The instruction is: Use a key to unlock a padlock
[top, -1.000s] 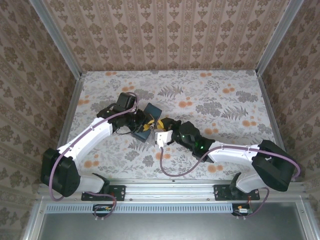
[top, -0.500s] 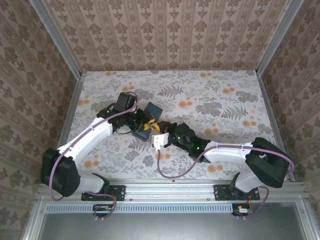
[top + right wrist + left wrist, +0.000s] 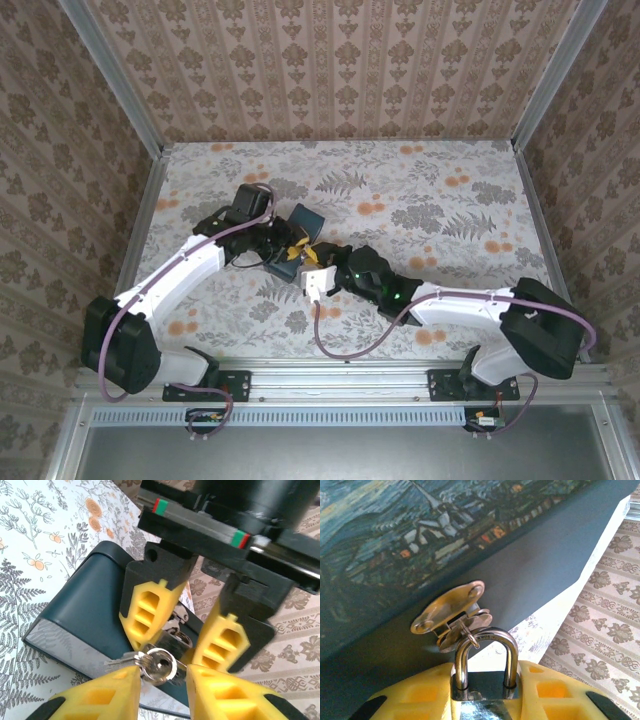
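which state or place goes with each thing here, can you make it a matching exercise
Things:
1. padlock shackle
2. padlock body
3. keys
4. box lid

States or places:
a. between the fingertips of the right gripper
b. painted in swirly blue
c. threaded through the brass hasp
d. clamped by the left gripper

Pairs: 1-c, 2-d, 3-a, 4-b

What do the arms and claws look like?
The left arm and right arm match: white shells, black joints and bases, a purple cable along each. The left claw and right claw have yellow fingers with cut-out pockets on black mounts. Red and green marks sit on the left claw's rail; a green light glows on the right arm.
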Tool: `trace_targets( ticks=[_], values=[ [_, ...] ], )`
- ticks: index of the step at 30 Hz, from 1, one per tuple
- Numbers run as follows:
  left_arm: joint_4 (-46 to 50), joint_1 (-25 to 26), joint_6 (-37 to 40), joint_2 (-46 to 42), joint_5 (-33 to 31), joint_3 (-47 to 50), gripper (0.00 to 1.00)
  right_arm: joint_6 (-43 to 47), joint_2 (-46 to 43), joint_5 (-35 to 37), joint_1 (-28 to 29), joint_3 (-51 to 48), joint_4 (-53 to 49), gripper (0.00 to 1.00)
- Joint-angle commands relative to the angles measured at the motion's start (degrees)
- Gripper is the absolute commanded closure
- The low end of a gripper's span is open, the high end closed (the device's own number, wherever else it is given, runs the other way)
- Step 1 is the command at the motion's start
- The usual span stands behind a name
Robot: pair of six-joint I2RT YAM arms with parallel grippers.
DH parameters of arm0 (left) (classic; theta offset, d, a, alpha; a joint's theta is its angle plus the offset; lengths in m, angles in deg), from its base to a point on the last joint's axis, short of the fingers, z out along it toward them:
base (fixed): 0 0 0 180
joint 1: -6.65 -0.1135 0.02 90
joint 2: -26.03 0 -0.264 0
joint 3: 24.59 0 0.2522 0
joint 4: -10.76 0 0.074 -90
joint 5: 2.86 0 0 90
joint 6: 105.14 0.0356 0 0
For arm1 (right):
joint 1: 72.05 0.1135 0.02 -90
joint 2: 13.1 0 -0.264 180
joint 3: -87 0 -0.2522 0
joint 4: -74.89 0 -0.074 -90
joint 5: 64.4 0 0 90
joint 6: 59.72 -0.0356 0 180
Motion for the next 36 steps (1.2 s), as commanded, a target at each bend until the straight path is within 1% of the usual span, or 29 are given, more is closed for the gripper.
trace_targets(
  ticks=[1, 6, 11, 14, 22, 36],
  values=[
    [-2.5, -0.6, -0.1, -0.9, 1.1, -1.6, 1.0, -2.7, -5.7, -2.6, -0.4, -0.7, -3.3, 0.69],
    [-2.3, -0.6, 0.1, -0.8, 1.3, -2.2, 1.0, -2.1, -5.6, -0.2, -2.4, -1.0, -4.3, 0.69],
    [-2.4, -0.5, -0.1, -0.4, 1.2, -2.9, 1.0, -1.0, -1.8, 0.8, -3.3, 0.6, -1.7, 0.69],
    [-2.4, -0.3, -0.2, -0.3, 1.2, -3.1, 1.0, -0.9, 2.1, 0.8, -3.5, 1.2, 1.3, 0.7],
    [-2.7, -0.2, -0.6, -0.3, 1.2, -2.9, 1.0, -3.4, 4.2, -0.7, -2.8, 2.4, 4.7, 0.72],
    [-3.3, 0.1, -0.9, -0.5, 1.0, -2.2, 1.0, -2.7, 5.3, -1.7, -0.9, 4.4, 3.4, 0.74]
  ],
)
